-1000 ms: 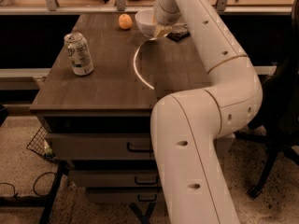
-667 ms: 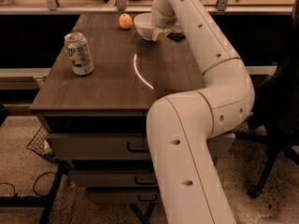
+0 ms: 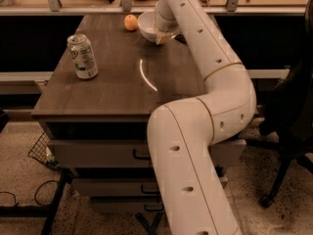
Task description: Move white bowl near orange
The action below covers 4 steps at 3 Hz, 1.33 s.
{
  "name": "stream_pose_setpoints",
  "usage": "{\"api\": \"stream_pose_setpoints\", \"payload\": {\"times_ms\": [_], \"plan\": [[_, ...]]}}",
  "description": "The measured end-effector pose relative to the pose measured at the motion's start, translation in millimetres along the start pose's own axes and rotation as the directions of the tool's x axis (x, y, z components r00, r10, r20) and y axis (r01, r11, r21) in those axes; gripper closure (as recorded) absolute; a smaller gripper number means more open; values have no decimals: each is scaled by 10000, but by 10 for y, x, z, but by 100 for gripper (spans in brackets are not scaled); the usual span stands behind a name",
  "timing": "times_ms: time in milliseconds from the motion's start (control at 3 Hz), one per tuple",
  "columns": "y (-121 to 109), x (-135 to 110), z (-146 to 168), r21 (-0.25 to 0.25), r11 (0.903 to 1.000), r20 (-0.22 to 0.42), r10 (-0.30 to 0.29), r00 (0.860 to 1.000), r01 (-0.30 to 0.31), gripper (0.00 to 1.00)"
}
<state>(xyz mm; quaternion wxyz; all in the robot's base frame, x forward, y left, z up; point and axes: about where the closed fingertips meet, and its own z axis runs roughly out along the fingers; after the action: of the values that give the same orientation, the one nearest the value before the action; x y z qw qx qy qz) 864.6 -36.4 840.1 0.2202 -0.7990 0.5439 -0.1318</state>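
Observation:
The white bowl [image 3: 146, 25] is at the far end of the dark wooden table [image 3: 117, 89], just right of the orange [image 3: 130, 22], with a small gap between them. My gripper [image 3: 163, 35] is at the bowl's right rim and is shut on it. The arm reaches in from the lower right, over the table, and hides the bowl's right side. I cannot tell whether the bowl rests on the table or hangs just above it.
A green-and-white soda can [image 3: 82, 56] stands upright at the table's left side. Drawers [image 3: 98, 153] sit under the tabletop. A black office chair [image 3: 288, 116] is on the right, a wire basket [image 3: 43, 151] on the floor at left, and a railing [image 3: 73, 9] behind the table.
My gripper and the white bowl have shifted a little left along the far end of the table, closer to the orange. The orange and the can have not moved.

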Motion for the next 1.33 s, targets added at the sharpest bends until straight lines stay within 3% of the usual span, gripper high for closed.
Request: {"api": "stream_pose_setpoints", "payload": {"times_ms": [333,1333], "plan": [[7,-4,0,0,10000,0,0,10000,0,83],[9,-22,52,-24,10000,24,-11,10000,11,12]]}}
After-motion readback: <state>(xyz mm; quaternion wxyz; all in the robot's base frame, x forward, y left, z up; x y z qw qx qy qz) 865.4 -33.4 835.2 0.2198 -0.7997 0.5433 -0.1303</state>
